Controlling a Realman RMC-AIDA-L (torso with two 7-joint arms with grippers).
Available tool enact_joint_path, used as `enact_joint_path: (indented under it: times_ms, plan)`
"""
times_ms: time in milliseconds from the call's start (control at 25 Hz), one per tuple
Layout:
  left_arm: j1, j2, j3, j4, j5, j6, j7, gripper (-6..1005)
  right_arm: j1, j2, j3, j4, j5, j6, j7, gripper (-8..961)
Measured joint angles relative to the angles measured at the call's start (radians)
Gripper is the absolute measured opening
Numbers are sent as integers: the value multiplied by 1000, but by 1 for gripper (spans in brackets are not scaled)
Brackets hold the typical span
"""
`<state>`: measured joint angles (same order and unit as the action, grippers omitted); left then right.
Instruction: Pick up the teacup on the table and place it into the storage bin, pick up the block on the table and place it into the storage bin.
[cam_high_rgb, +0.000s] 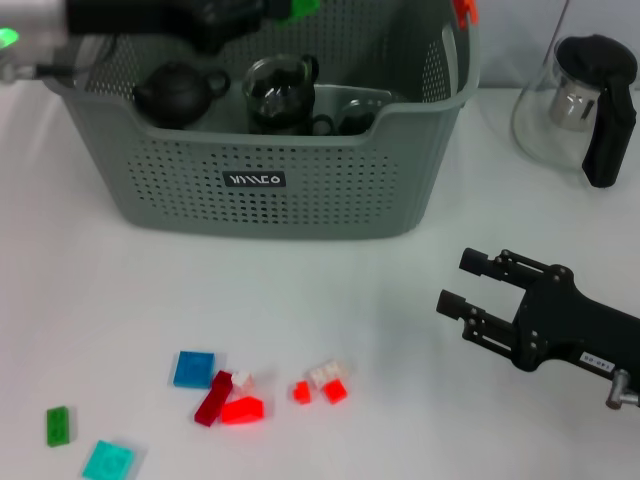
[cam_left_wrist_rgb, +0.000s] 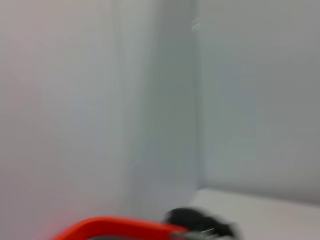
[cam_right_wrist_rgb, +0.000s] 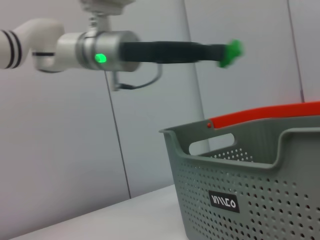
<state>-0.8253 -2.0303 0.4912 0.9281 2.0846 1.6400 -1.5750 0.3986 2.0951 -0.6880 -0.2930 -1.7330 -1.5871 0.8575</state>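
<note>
Probably a robot test lab rather than a home: plain white counter (cam_high_rgb: 330, 300), bare pale panelled walls (cam_right_wrist_rgb: 150, 165), white jointed arm (cam_right_wrist_rgb: 60, 47) with a lit green indicator. Staged props only: perforated storage bin (cam_high_rgb: 300, 210), glass pitcher (cam_high_rgb: 585, 105), scattered toy blocks (cam_high_rgb: 240, 395).

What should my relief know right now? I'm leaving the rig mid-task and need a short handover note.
Left gripper: over the storage bin, shut on a green block.
Right gripper: low over the table on the right, fingers open, empty.
In the bin: a dark teapot, a glass cup.
Done: no cup remains on the table.
Left: drop the green block in the bin; loose blocks lie on the table's near left. A glass pitcher stands at the far right.
</note>
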Motion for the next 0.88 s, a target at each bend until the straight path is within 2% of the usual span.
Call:
enact_joint_path:
  times_ms: [80, 160, 280, 400, 560, 680, 880]
  plan:
    - [-10, -7, 81, 2, 2, -146, -23, 115, 4, 1, -3, 0, 1, -1, 0, 638]
    - [-8, -27, 217, -5, 12, -348, -39, 121, 6, 1, -5, 0, 0, -1, 5, 637]
    - [-2, -64, 375, -15, 70, -591, -52, 137, 7, 2, -5, 0, 0, -2, 10, 637]
    - [-6, -97, 479, -32, 156, -758, -64, 154, 7, 2, -2, 0, 1, -4, 10, 637]
    - [-9, -130, 514, -38, 232, -887, -98, 176, 9, 2, 0, 0, 1, -5, 11, 637]
    - [-10, -132, 515, -33, 258, -911, -176, 192, 7, 2, 1, 0, 1, -5, 11, 637]
    - [-6, -134, 517, -30, 273, -914, -192, 220, 4, 2, 0, 0, 1, -5, 11, 637]
